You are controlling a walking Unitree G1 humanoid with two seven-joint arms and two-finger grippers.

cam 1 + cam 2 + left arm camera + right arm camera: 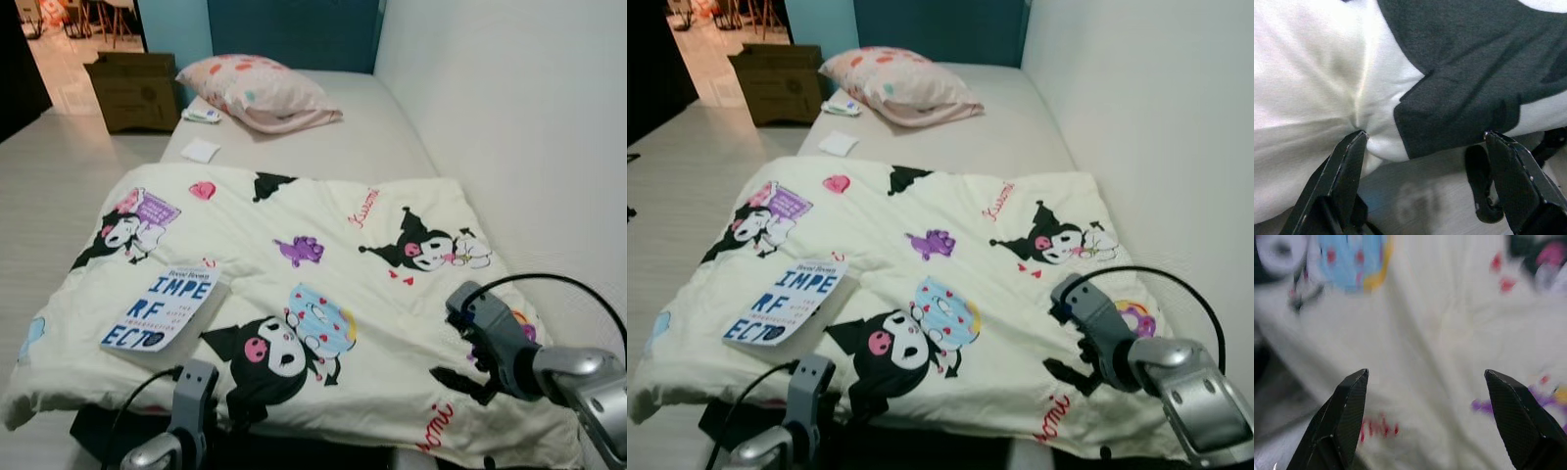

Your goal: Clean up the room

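A cream blanket [245, 225] with cartoon prints lies spread and rumpled over the near half of the bed [362, 137]. A blue-and-white book [167, 308] rests on its near left part. My left arm [193, 401] reaches up to the blanket's near edge. There my left gripper [1425, 134] is open, its fingertips [1354, 147] against a fold beside a black print patch [1459, 112]. My right arm [490, 338] hovers over the blanket's near right corner. My right gripper [1425, 374] is open just above the cloth, holding nothing.
A pink spotted pillow [260, 90] lies at the head of the bed, with a white paper [201, 150] and a small packet [203, 116] near it. A cardboard box [135, 90] stands on the floor at left. A white wall [509, 147] runs along the right.
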